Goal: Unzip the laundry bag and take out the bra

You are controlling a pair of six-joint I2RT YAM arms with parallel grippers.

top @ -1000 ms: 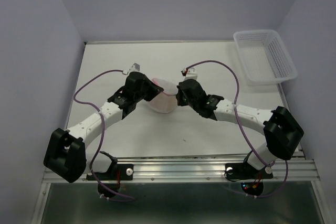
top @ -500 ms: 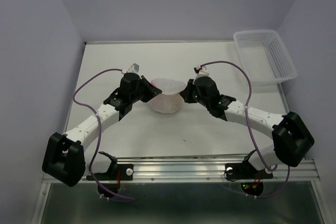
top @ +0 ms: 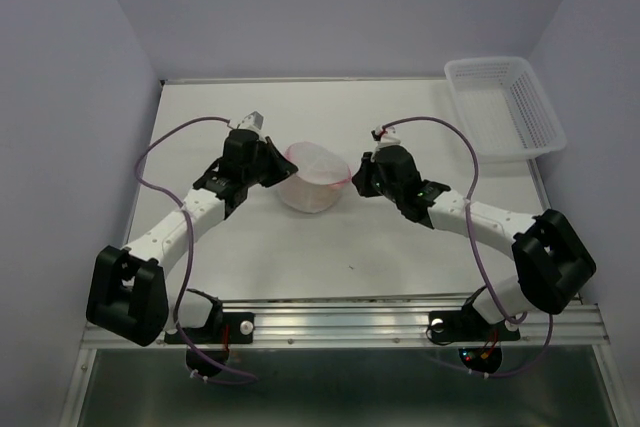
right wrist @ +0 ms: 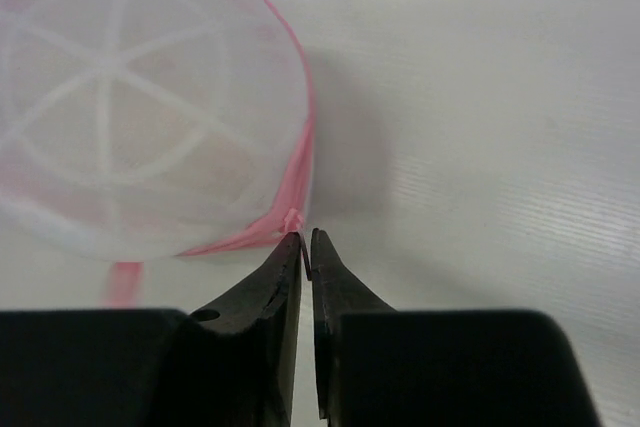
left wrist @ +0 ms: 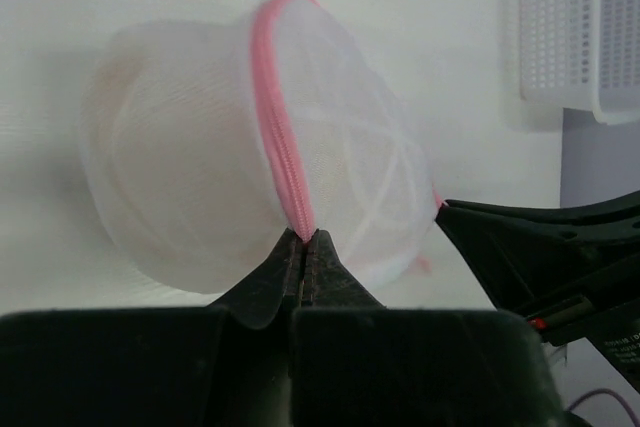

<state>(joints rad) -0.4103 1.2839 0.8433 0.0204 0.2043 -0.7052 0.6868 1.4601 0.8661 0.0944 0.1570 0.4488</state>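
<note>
Laundry bag [top: 313, 179]: sits mid-desk between the two arms, its round top facing up.
Bra [left wrist: 160, 157]: a pale beige-peach mass seen through the mesh, inside the bag.
Zipper [left wrist: 275, 107]: the pink line looks closed along the whole stretch the left wrist view shows. The far side of the bag is hidden.
Left end effector [left wrist: 303, 239]: jaws pressed together, pinching the pink zipper seam at the bag's left edge.
Right end effector [right wrist: 305, 239]: jaws almost closed with a thin slit between them. The tips are at a small pink tab [right wrist: 292, 218] on the bag's right edge, and I cannot tell whether the tab is gripped.
Basket [top: 505, 107]: at the far right of the desk [top: 400, 247], well apart from the bag.
Done: by the look of it, only holding the bag from both sides.
Left: pulling the zipper open, then taking the bra out. Both steps are judged not yet done.
</note>
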